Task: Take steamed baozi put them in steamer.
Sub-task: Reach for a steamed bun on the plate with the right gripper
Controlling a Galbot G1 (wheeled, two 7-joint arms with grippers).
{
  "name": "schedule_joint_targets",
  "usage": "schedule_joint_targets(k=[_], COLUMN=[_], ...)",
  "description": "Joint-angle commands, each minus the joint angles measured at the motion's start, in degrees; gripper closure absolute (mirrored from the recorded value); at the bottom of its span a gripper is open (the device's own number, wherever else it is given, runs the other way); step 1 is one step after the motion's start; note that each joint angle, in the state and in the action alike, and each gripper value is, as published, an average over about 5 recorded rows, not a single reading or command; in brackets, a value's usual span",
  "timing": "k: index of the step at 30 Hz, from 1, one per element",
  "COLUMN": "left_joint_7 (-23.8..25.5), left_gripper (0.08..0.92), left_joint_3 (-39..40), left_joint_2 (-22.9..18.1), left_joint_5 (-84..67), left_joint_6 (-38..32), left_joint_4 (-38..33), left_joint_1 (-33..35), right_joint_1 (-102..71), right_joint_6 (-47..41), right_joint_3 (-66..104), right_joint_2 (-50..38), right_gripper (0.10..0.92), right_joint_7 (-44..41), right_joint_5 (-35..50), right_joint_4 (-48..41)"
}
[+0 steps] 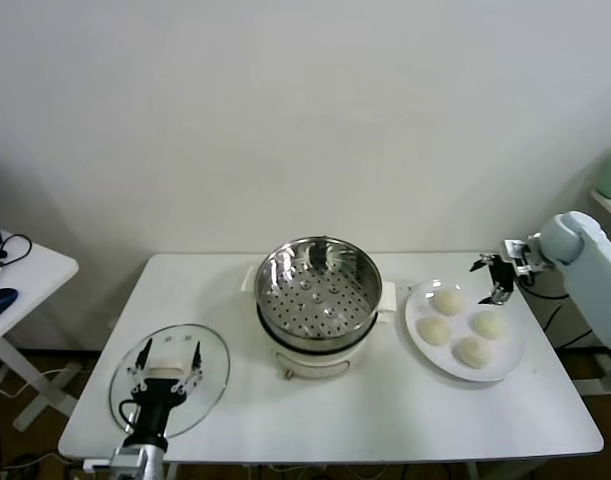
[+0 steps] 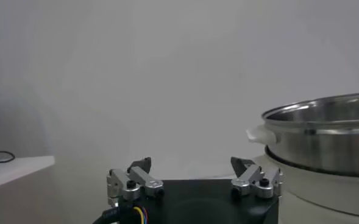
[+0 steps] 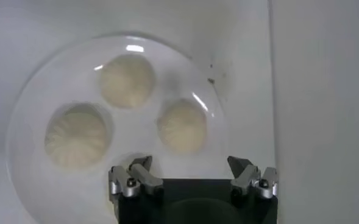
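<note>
Head camera looks down on the table [image 1: 385, 420]; right wrist camera hangs close over the plate [image 3: 27, 122].

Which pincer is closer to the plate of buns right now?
Right. The right pincer hovers at the white plate's far edge; the left pincer sits over the glass lid, across the steamer.

Steamed baozi [image 1: 461, 327]: four cream-white buns, clustered on plate [image 1: 505, 365]. Steamer [image 1: 318, 285]: shiny perforated basket, empty, upright, mid-worktop [image 1: 385, 420].
</note>
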Motion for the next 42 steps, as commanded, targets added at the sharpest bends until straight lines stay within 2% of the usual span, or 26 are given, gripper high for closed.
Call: schedule_joint_targets(k=[1,10,19,36,42], left_joint_7=[-0.09,-0.05,-0.06,-0.16,-0.2], left_gripper=[0.177,0.177,0.177,0.177,0.177], left_joint_3=[0.0,-0.92,-1.14,-1.18,-1.21], left_joint_2=[0.13,0.63,0.61,0.5,0.42], left_joint_5=[-0.06,-0.53,-0.64,-0.65,-0.65], left_joint_6=[0.37,0.49,0.35,0.24,0.21], left_joint_4=[0.16,0.75,1.43,1.55,1.54], left_joint_1=[-0.36,-0.45,-0.41,0.08,0.17], right_joint_1=[4.97,2.82,1.76,0.8,0.71], right_joint_6=[1.25,3.33,3.8,4.17,4.21], right_joint_3=[-4.44,1.35,3.61,6.63,6.97], right_joint_2=[6.94,12.69,14.55,15.12,15.04], right_gripper=[0.203,0.203,0.203,0.204,0.254], right_joint_7=[-1.6,3.77,6.96,7.23,7.06], right_joint_5=[-5.59,-10.67,-12.51,-16.04,-15.9], right_joint_4=[-9.8,-15.68,-17.93,-19.12,-19.07])
